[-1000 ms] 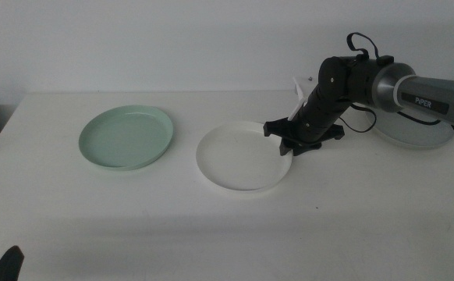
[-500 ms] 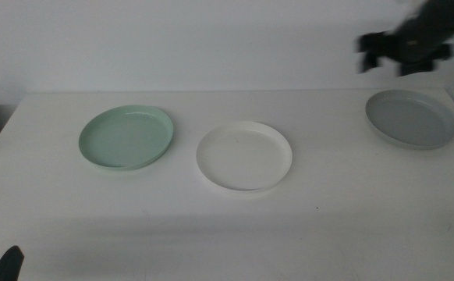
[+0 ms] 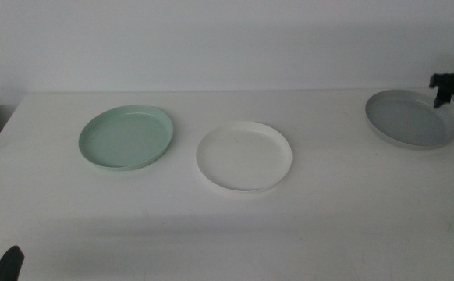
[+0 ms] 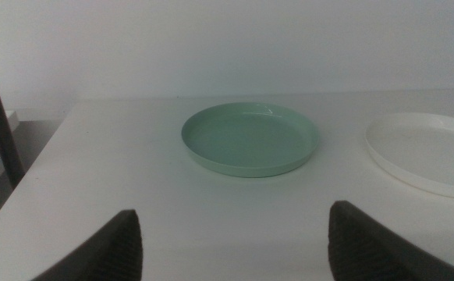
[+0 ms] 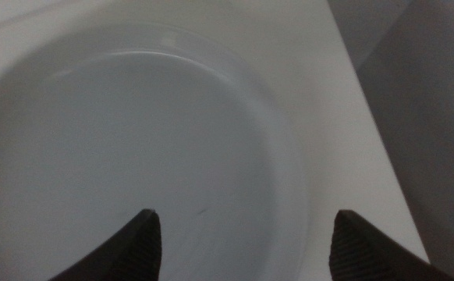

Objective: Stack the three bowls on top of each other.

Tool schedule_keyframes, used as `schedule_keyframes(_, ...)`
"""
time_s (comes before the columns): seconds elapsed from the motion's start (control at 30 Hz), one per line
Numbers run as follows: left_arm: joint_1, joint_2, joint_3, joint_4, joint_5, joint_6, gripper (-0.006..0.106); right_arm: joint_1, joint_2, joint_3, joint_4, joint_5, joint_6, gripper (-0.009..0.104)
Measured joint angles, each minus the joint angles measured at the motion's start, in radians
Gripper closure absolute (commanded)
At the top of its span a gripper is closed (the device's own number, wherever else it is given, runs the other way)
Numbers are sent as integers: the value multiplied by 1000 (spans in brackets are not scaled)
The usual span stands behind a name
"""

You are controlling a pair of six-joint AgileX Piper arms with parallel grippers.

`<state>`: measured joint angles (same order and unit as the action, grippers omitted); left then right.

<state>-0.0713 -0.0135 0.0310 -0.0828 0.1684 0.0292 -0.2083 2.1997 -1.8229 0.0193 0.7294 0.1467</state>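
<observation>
Three bowls unstacked on table (image 3: 328,226), mint green bowl (image 3: 125,137), white bowl (image 3: 244,156), grey bowl (image 3: 410,119), right gripper (image 5: 242,234) above grey bowl with jaws spread, left gripper (image 4: 231,246) waiting low, jaws spread

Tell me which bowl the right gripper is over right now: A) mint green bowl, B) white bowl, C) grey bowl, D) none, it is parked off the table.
C: the right wrist view looks straight down into the grey bowl with the right gripper open above it, and the middle view shows that gripper at the grey bowl's far-right rim.
</observation>
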Motion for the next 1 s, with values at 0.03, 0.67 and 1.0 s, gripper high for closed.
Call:
schedule_keyframes(0.03, 0, 0, 0, 0, 0, 0, 21, -5, 17, 0, 0, -15, 0, 41)
schedule_keyframes(0.67, 0, 0, 0, 0, -1, 0, 21, -14, 122, -6, 14, -129, -1, 96)
schedule_keyframes(1.0, 0, 0, 0, 0, 0, 0, 21, 119, -181, 114, 126, -75, -94, 96)
